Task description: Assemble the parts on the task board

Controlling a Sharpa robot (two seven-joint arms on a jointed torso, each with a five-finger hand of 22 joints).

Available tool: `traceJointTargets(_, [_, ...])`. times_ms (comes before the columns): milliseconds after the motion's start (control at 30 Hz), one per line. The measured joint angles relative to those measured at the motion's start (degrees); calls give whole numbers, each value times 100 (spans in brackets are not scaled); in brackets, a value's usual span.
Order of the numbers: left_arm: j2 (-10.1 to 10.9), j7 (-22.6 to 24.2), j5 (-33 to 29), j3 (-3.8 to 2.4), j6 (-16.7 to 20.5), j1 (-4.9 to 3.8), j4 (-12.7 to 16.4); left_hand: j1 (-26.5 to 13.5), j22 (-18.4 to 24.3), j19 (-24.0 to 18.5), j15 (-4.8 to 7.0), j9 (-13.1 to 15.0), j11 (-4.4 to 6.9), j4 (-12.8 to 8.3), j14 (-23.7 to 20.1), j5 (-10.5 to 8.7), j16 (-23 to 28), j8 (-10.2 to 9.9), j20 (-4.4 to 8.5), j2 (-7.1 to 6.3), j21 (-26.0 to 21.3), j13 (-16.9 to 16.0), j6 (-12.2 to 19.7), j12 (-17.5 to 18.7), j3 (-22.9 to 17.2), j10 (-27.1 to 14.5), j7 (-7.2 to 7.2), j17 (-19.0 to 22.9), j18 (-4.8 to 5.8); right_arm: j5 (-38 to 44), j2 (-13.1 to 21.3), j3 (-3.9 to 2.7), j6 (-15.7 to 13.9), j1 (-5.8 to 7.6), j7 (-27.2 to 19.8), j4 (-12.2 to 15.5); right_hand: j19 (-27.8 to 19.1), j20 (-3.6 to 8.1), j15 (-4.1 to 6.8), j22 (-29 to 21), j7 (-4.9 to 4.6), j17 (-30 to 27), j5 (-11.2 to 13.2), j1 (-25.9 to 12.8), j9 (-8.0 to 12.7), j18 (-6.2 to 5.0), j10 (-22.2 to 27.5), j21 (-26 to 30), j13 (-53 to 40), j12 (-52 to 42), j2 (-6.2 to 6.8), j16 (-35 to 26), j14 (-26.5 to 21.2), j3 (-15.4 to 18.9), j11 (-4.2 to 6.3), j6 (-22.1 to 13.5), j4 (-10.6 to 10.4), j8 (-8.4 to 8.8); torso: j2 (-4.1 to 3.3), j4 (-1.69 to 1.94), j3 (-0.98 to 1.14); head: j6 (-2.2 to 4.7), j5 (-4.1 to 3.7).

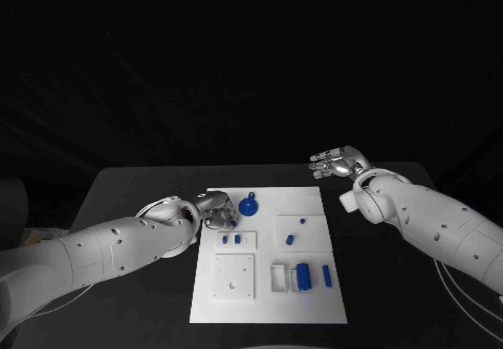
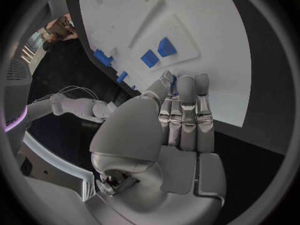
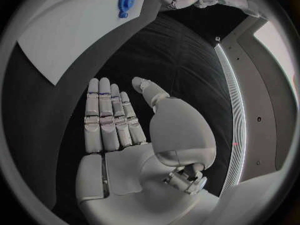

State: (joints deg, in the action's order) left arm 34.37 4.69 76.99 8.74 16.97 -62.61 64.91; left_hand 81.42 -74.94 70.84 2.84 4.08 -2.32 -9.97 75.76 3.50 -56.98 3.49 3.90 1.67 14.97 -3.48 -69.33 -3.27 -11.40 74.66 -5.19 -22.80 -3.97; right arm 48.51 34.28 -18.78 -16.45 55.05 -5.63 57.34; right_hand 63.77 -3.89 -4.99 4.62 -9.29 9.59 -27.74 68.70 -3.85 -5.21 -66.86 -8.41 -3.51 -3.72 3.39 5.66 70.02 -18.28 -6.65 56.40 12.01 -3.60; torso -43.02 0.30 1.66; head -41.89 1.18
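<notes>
The left hand [image 1: 215,212] hides the task board's [image 1: 315,305] near-left corner.

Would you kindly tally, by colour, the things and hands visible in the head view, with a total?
Blue parts: 7
White task board: 1
Silver hands, left hand and right hand: 2
Total: 10

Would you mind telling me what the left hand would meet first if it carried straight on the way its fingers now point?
Probably the two small blue pieces on the white board, just beyond the left hand and its fingertips; depth is uncertain, so it may touch the board surface first.
</notes>
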Motion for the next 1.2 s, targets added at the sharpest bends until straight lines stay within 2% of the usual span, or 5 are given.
traceJointTargets(367, [-15,102,-134,0,192,4,18,-94,0,23,0,0,6,47,0,0,0,0,-23,-63,-57,-2,18,0,47,-28,18,-7,-3,0,-8,0,16,-36,0,-14,0,0,0,0,0,0,0,0,0,0,0,0,0,0,0,0,0,0,0,0,0,0,1,-3,5,7,-9])
traceJointTargets(467, [-15,101,-132,0,195,4,14,-94,0,23,-42,0,-15,47,-43,0,-5,0,-22,-63,-83,-1,18,0,47,-107,18,-18,-3,0,-8,0,20,-47,0,-16,0,0,0,0,0,-1,0,0,0,0,0,0,0,0,0,0,0,0,0,0,0,0,1,-3,7,8,-9])
traceJointTargets(1200, [2,-39,75,-13,-46,-8,6,-69,0,22,-41,26,28,8,-43,0,-67,6,-22,-87,-83,1,-105,0,8,-65,22,-11,-3,-1,-2,0,26,-61,0,-18,0,0,0,0,0,-4,0,0,0,0,0,0,0,0,0,0,0,0,0,0,0,0,1,-1,2,-12,-16])
